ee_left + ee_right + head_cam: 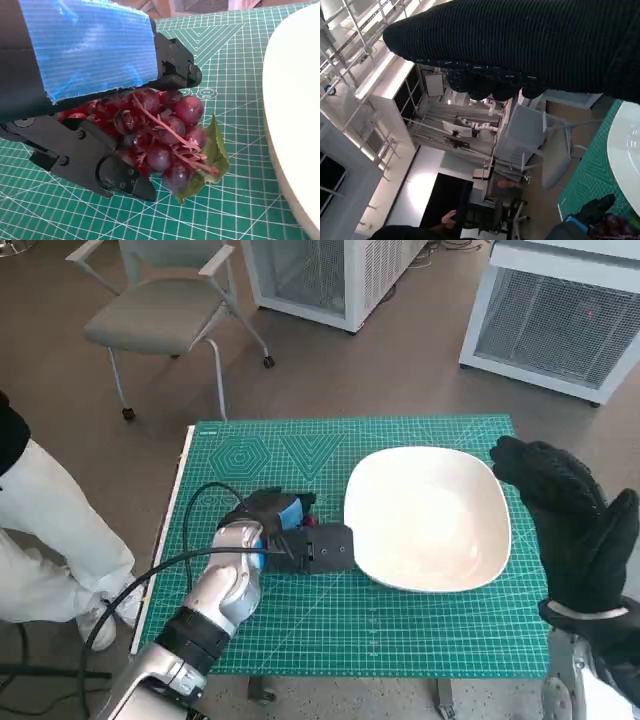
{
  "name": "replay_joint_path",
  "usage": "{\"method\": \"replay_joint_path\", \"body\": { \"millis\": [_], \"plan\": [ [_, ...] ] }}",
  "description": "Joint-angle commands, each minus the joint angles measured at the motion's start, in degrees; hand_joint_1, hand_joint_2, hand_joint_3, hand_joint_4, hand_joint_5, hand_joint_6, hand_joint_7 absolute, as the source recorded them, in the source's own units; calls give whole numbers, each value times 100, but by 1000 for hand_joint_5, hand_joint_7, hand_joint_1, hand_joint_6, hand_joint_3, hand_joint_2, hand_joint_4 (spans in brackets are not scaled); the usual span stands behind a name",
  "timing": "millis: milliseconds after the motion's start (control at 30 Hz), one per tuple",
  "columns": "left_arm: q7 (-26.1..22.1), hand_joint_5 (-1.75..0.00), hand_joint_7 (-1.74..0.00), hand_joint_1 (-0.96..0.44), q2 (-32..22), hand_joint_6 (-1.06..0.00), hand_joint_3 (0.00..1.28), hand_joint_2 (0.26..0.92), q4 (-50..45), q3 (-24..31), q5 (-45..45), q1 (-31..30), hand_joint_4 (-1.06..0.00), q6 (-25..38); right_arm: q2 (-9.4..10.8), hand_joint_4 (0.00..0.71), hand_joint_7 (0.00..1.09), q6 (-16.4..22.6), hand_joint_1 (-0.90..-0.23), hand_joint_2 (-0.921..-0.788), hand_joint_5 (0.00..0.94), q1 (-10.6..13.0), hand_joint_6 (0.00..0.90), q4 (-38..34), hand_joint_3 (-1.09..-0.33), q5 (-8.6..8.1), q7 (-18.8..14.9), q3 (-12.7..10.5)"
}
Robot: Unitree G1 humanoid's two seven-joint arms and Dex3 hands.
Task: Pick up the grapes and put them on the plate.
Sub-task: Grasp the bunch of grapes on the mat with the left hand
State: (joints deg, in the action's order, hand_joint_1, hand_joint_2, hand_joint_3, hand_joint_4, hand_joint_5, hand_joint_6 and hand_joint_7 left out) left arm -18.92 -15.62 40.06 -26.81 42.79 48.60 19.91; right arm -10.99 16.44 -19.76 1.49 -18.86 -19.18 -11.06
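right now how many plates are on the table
1. The white plate lies on the green mat, right of the left hand, which is closed around the grapes. Nothing suggests another is hidden.

The left forearm reaches forward and slightly inward from the lower left, low over the surface (420,640). The left hand (280,525), blue tape across its back, lies palm down with its black fingers (100,165) closed around the grapes (160,135). The right arm rises at the right edge, and the gloved right hand (570,515) is lifted, fingers together and extended, holding nothing.
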Motion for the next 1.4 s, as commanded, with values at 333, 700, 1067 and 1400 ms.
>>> {"method": "replay_joint_path", "body": {
  "millis": [333, 700, 1067, 1400],
  "plan": [
    [815, -1373, -10, 283, -94, -447, 505, 667, 536, 138, -302, 132, -514, -683, -6, 358, 860, -50, -507, -921, 412, 87, 216, -100, -578, -6, -10, -3],
    [837, -1707, -52, 312, -210, -615, 637, 699, 429, 26, -235, 86, -389, -749, -20, 357, 863, -67, -509, -921, 414, 53, 214, -130, -578, -30, -23, -8],
    [740, -1553, -154, 385, -224, -712, 728, 650, 451, 80, -369, 119, -510, -776, -17, 356, 868, -81, -509, -921, 416, 34, 212, -120, -580, -32, -18, 3],
    [697, -1494, -167, 383, -254, -661, 651, 675, 478, 89, -428, 152, -541, -798, -27, 357, 869, -83, -510, -921, 418, 34, 213, -109, -577, -44, -32, -1]
  ]
}}
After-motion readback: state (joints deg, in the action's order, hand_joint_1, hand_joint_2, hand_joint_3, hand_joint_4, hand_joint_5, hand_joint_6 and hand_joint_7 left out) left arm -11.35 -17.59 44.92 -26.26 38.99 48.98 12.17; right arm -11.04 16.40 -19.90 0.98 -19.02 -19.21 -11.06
